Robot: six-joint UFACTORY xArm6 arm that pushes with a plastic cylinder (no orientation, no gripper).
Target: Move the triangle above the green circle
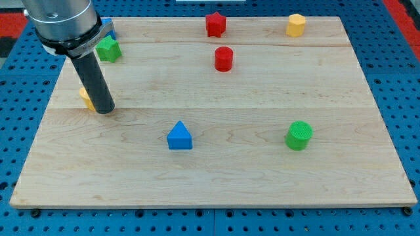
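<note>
A blue triangle block (179, 136) lies on the wooden board below the middle, left of centre. A green circle block (299, 135) stands at the lower right, level with the triangle and far to its right. My tip (105, 109) rests on the board at the left, well to the left of and a little above the triangle, not touching it. The rod covers most of a yellow block (85, 97) right beside the tip.
A green star block (109, 49) and a mostly hidden blue block (109, 27) sit at the top left behind the arm. A red star block (215, 24) and a red cylinder (224, 58) are at top centre. A yellow hexagon block (296, 25) is at top right.
</note>
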